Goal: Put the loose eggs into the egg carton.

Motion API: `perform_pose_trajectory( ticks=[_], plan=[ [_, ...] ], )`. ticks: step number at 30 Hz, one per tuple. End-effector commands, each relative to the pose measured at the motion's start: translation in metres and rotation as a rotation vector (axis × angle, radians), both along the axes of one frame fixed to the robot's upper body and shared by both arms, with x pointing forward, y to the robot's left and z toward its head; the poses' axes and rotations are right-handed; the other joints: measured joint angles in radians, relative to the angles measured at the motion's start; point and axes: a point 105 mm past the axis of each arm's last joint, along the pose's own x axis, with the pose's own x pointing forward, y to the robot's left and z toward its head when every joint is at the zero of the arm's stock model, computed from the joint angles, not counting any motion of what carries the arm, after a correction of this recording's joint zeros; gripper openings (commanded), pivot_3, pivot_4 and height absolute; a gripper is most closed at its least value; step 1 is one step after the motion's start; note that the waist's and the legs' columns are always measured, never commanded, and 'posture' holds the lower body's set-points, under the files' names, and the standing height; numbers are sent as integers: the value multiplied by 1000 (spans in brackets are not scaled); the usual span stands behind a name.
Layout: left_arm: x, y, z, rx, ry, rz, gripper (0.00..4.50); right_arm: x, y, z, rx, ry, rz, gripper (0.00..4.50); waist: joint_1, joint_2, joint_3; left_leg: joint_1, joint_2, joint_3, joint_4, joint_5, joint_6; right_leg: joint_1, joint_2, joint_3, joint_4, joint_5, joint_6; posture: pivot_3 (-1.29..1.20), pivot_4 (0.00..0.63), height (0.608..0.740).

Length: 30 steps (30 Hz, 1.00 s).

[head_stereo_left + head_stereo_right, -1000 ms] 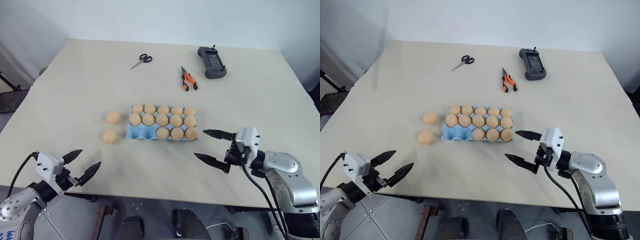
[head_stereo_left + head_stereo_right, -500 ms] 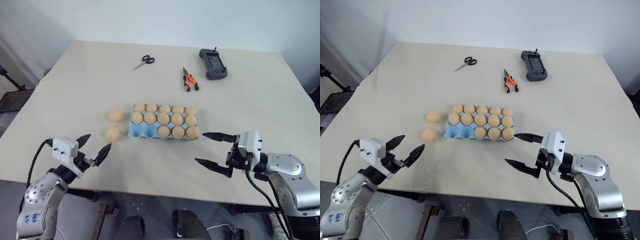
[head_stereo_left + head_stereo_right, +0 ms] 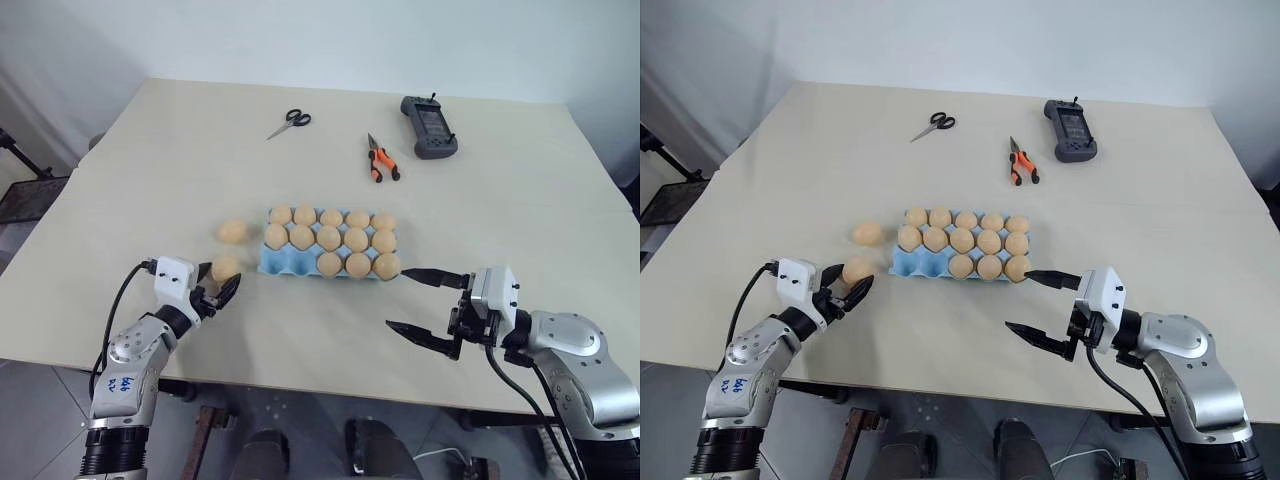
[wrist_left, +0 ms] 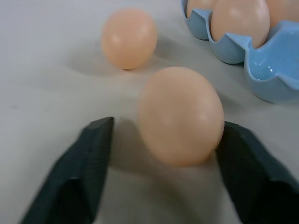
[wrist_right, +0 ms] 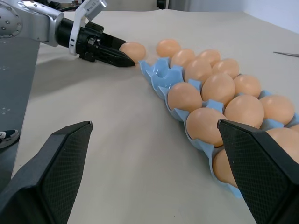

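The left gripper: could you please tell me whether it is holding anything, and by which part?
Not clearly yet: the left gripper has its fingers either side of the nearer loose egg; one finger meets its side, the other stands apart.

Not much to read from here — the one bit of writing is on the left forearm, blue characters on its grey shell. In the left eye view they look like "116", though they sit tilted and I wouldn't swear to each stroke. The handheld controller at the far side of the table has a dark face — any lettering on it is too small to make out.
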Motion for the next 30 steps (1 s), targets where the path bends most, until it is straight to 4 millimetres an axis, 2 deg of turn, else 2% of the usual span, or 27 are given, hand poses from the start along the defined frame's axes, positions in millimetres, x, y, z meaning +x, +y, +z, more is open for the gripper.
perform_pose_trajectory(
  ticks=[1, 3, 5, 9, 12, 16, 19, 24, 30],
  plan=[
    [3, -2, 14, 6, -69, -10, 2038, -5, 6, 7, 10, -30, 19, 4500, 0, 0, 0, 0, 0, 0, 0, 0, 0, 0, 0, 0, 0, 0, 0, 0, 150, 740],
    [3, 1, 19, 18, -98, -1, 1509, -5, 7, 7, 11, -26, 17, 4500, 0, 0, 0, 0, 0, 0, 0, 1, 0, 0, 0, 0, 0, 0, 0, 0, 150, 740],
    [2, 0, 28, 23, -143, -21, 1255, -5, 6, 6, 10, -21, 15, 4500, -1, 0, 0, 0, 0, 0, 0, 1, 0, 0, 0, 0, 0, 0, 0, 0, 150, 740],
    [-4, -18, 49, 44, -226, -169, 1255, -6, 3, 4, 1, -11, -1, 4500, 0, 0, 0, 0, 0, 0, 0, 1, -1, 0, 0, 0, 0, 0, 0, 0, 150, 740],
    [-2, -44, 51, 33, -210, -322, 1255, -4, 0, 5, 4, -17, -28, 4500, 2, 0, 0, 0, 0, 0, 0, 1, -1, 0, 0, 0, 0, 0, 0, 0, 150, 740],
    [12, -76, 57, 37, -209, -456, 1255, -5, 0, 6, 6, -19, -43, 4500, 17, 0, 0, 0, -1, 0, 1, 2, 0, 1, 0, 0, 0, 1, 0, 0, 150, 740],
    [22, -95, 51, 49, -175, -527, 1255, -7, 1, 6, 8, -22, -54, 4500, 22, 0, 0, 0, -1, 0, 2, 2, 1, 1, 1, 0, 0, 2, 1, 0, 150, 740],
    [31, -101, 46, 59, -149, -544, 1255, -9, 4, 10, 26, -42, -78, 4500, 19, 0, 0, 0, -1, 1, 1, 2, 0, -1, 2, 1, 1, 2, 1, 0, 150, 740],
    [28, -116, 49, 55, -153, -644, 3142, -11, 10, 11, 39, -43, -82, 4500, 24, 0, 0, -1, -1, 1, 2, 3, 1, 0, 1, 1, 1, 2, 1, 0, 150, 740]
  ],
)
